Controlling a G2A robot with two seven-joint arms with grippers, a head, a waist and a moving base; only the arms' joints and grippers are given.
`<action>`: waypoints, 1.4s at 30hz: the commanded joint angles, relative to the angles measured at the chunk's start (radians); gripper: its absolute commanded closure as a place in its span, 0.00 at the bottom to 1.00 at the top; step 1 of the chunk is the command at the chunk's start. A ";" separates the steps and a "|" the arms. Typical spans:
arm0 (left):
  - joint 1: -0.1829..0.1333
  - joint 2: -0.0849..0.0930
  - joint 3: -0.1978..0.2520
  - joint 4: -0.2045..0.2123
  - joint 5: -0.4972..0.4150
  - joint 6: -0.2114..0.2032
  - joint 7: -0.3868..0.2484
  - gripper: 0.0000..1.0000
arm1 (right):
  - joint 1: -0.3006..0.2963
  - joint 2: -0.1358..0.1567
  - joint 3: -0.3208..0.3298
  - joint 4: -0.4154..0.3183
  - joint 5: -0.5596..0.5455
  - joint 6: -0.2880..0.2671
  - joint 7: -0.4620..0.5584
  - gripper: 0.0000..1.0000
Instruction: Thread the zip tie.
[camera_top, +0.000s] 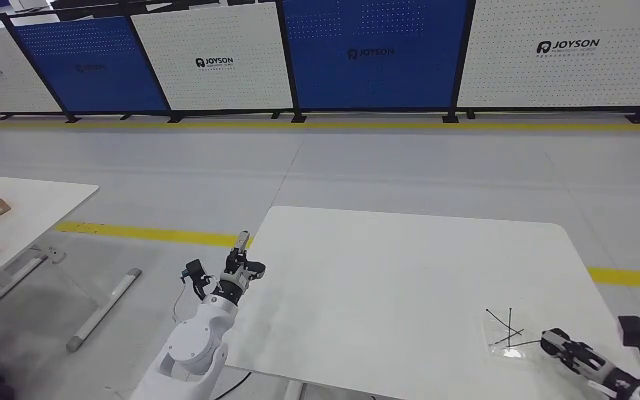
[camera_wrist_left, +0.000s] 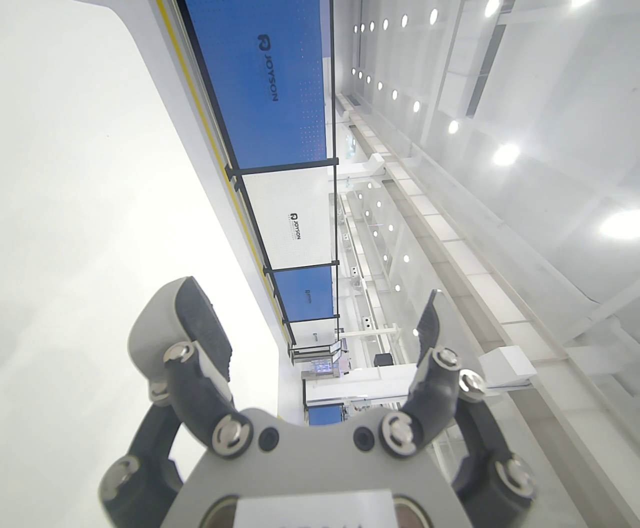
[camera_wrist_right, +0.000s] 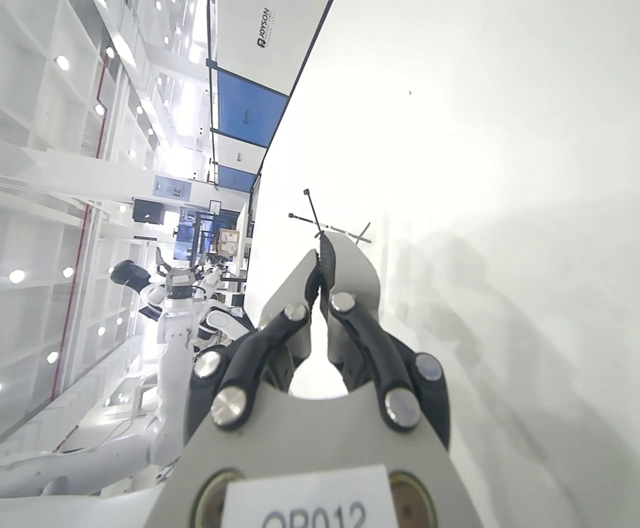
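**Zip ties**. A small bunch of thin black ties lies crossed on the white table, near its corner on the robot's right and close to the near edge. As far as I can see from here, none is looped and no tail has gone through a head.

**Right gripper**. It sits low over the table at that same corner, with its tip just to the right of the point where the ties cross. The fingers are pressed together. One black tie runs straight up to the tip. I cannot tell whether it is pinched between the pads or only lies under them.

**Left gripper**. It stands at the table's opposite, left edge, well apart from the ties. Its fingers are spread wide with nothing between them.

**Step in hand.** By my reckoning this is the pick-up, where one tie is singled out of the bunch. Threading proper has not begun.

**Next move calls for.**
- The right gripper needs a sure hold on one tie alone.
- That tie must be lifted clear without dragging its neighbours along.
- The left gripper then has to come across and take the free end, so that the tail can be lined up with the slot in the head.
- The straps look thin and springy, so I would expect a crooked grip to let the tie twist out of line.
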 joint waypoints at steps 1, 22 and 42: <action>0.000 0.000 0.000 0.000 0.000 0.000 0.000 0.00 | -0.003 0.000 0.007 0.003 0.034 -0.011 -0.004 1.00; 0.000 0.000 0.000 0.000 0.000 0.000 0.000 0.00 | -0.003 -0.003 0.037 0.044 0.310 -0.013 0.076 1.00; 0.000 0.000 0.000 0.000 0.000 0.000 0.000 0.00 | -0.196 -0.034 -0.008 -0.236 0.349 0.006 -0.204 1.00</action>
